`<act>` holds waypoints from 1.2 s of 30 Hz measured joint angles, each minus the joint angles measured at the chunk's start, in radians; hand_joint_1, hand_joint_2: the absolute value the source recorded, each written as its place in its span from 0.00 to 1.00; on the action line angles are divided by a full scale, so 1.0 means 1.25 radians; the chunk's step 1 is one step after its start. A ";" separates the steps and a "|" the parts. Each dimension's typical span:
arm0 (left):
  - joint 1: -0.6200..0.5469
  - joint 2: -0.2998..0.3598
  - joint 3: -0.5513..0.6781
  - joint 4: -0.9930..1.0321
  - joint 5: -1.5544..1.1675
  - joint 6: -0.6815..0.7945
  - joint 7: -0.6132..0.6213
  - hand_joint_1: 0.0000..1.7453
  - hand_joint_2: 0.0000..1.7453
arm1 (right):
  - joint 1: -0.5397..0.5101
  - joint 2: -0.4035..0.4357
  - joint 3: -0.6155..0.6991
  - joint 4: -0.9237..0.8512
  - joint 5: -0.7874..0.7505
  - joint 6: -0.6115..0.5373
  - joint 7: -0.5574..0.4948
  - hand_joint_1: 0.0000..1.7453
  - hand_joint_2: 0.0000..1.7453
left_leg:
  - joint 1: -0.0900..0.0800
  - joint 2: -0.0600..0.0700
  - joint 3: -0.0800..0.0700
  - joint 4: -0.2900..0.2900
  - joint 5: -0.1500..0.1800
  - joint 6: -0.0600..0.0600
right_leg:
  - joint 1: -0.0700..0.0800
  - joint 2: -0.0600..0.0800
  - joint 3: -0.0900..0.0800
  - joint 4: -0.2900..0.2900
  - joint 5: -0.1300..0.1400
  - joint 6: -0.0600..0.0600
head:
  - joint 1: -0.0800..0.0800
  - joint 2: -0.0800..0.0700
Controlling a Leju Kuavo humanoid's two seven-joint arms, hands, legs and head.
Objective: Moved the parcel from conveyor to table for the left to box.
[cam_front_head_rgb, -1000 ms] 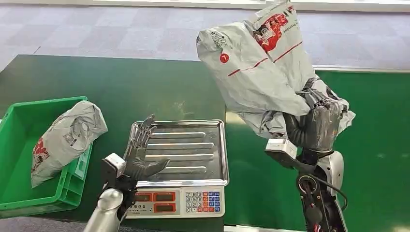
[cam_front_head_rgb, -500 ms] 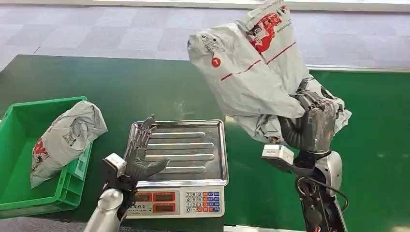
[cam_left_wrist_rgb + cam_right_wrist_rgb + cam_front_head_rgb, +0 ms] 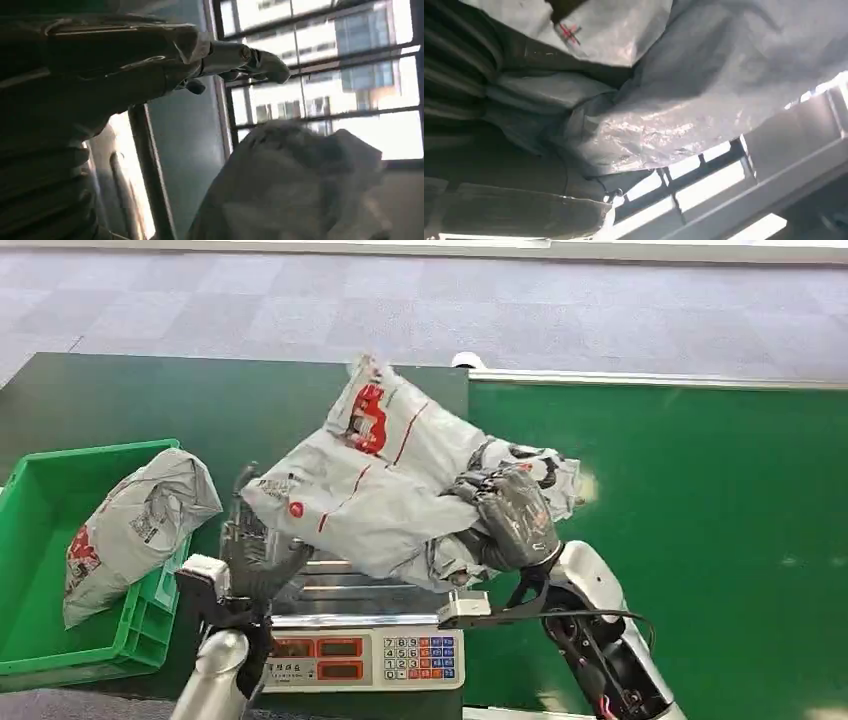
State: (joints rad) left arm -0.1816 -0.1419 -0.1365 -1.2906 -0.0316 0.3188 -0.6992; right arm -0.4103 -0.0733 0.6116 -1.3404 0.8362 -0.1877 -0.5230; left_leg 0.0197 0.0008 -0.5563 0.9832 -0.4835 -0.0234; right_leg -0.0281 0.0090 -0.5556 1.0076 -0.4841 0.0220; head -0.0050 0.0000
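Over the scale (image 3: 400,650), crumpled grey red-printed parcel (image 3: 370,495) in right hand (image 3: 512,515)

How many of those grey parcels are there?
2. One parcel is held by the right hand over the scale; the other lies in the green bin. More could be hidden under it.

Head view high, looking down; wrist views close, sharing parcel (image 3: 400,490).

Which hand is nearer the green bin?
Left. The left hand is just beside the green bin, at the scale's edge; the right hand grips the parcel farther off.
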 measured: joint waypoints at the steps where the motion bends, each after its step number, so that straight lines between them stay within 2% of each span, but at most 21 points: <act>1: 0.005 -0.001 0.007 -0.025 0.016 0.042 0.000 0.00 1.00 | -0.002 -0.003 0.019 0.015 -0.005 0.004 -0.002 1.00 1.00 | 0.000 0.000 0.000 0.000 0.000 0.000 | 0.000 0.000 0.000 0.000 0.000 0.000 | 0.000 0.000; 2: 0.012 -0.003 0.015 -0.049 0.028 0.067 0.000 0.00 1.00 | -0.006 -0.005 0.034 0.027 -0.010 0.007 -0.002 0.98 1.00 | 0.000 0.000 0.000 0.000 0.000 0.000 | 0.000 0.000 0.000 0.000 0.000 0.000 | 0.000 0.000; 9: 0.046 -0.039 0.094 -0.188 0.064 0.148 0.000 0.00 1.00 | -0.041 -0.007 0.112 0.100 -0.027 0.036 -0.002 1.00 1.00 | 0.000 0.000 0.000 0.000 0.000 0.000 | 0.000 0.000 0.000 0.000 0.000 0.000 | 0.000 0.000; 15: 0.062 -0.091 0.189 -0.285 0.084 0.133 0.000 0.00 1.00 | -0.072 -0.003 0.153 0.151 -0.040 0.056 0.009 1.00 1.00 | 0.000 0.000 0.000 0.000 0.000 0.000 | 0.000 0.000 0.000 0.000 0.000 0.000 | 0.000 0.000; 25: 0.062 -0.119 0.222 -0.322 0.083 0.142 0.000 0.00 1.00 | -0.083 -0.002 0.178 0.181 -0.070 0.092 0.009 1.00 1.00 | 0.000 0.000 0.000 0.000 0.000 0.000 | 0.000 0.000 0.000 0.000 0.000 0.000 | 0.000 0.000; 28: 0.062 -0.123 0.229 -0.322 0.099 0.119 0.000 0.00 1.00 | -0.083 -0.002 0.182 0.182 -0.101 0.125 -0.004 1.00 1.00 | 0.000 0.000 0.000 0.000 0.000 0.000 | 0.000 0.000 0.000 0.000 0.000 0.000 | 0.000 0.000; 32: 0.060 -0.128 0.237 -0.318 0.107 0.091 0.000 0.00 1.00 | -0.081 -0.003 0.187 0.179 -0.183 0.217 -0.048 1.00 1.00 | 0.000 0.000 0.000 0.000 0.000 0.000 | 0.000 0.000 0.000 0.000 0.000 0.000 | 0.000 0.000; 36: 0.059 -0.132 0.245 -0.312 0.113 0.084 0.000 0.00 1.00 | -0.082 -0.006 0.196 0.169 -0.195 0.252 -0.036 1.00 1.00 | 0.000 0.000 0.000 0.000 0.000 0.000 | 0.000 0.000 0.000 0.000 0.000 0.000 | 0.000 0.000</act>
State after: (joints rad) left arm -0.1083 -0.3071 0.1702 -1.6808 0.1099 0.4234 -0.6996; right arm -0.5133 -0.0813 0.8560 -1.1288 0.5921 0.1275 -0.5679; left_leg 0.0197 0.0009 -0.5558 0.9832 -0.4835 -0.0234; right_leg -0.0281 0.0089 -0.5559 1.0076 -0.4841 0.0220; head -0.0050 0.0000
